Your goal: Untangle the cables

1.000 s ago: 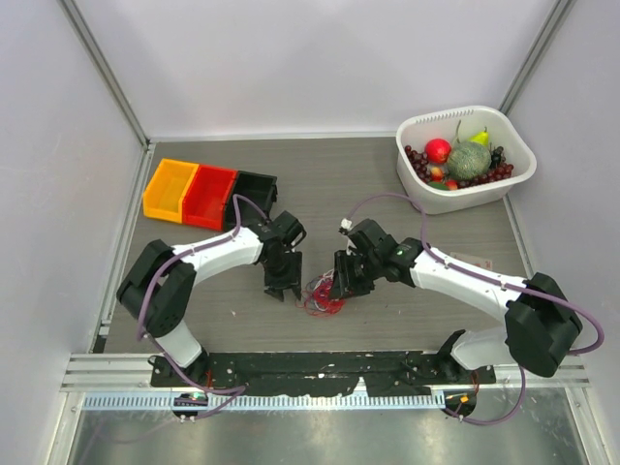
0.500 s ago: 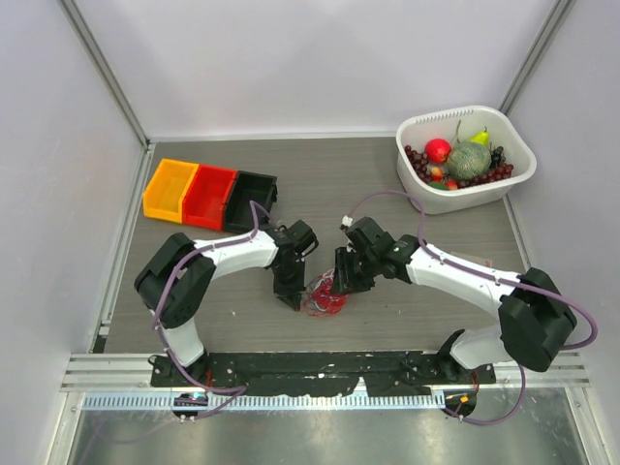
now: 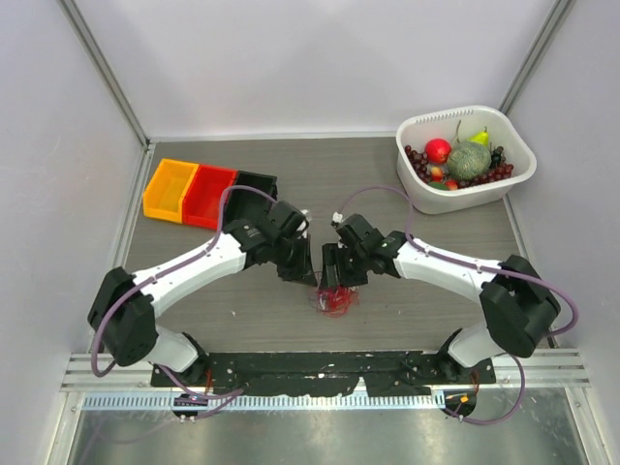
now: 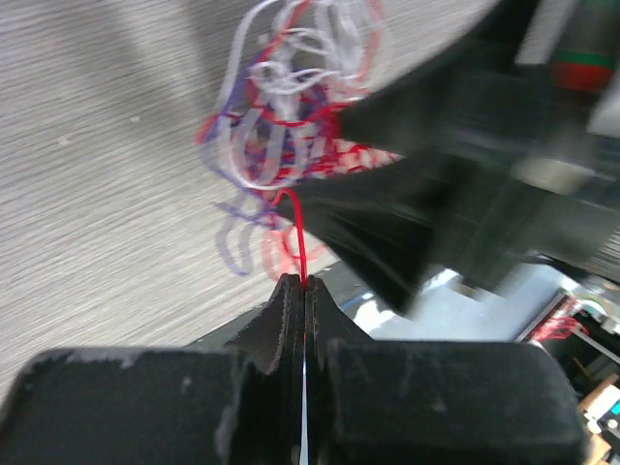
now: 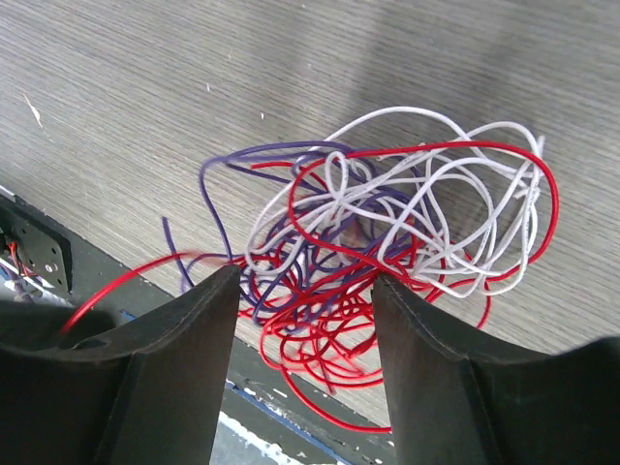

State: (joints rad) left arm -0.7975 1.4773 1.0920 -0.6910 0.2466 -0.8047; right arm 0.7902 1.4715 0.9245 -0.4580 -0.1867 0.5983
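Now that my L gripper (image 4: 303, 286) has snapped shut on one red strand (image 4: 300, 237) of the cables (image 3: 331, 298), I've got an anchor, jaws clenched tight on it. R gripper (image 5: 305, 291) has just spread wide and grips nothing, hanging right over the tangle. So the hold has passed to L, and a pull looks poss. next, I'd guess. Cables lie on the bench (image 3: 242, 310), well apart from the white basket (image 3: 417, 194), to its near-left. L arm has swung in, stretched long, wrist pitched down at the tangle's side away from the basket. R arm reaches in from the basket side, wrist tipped down.
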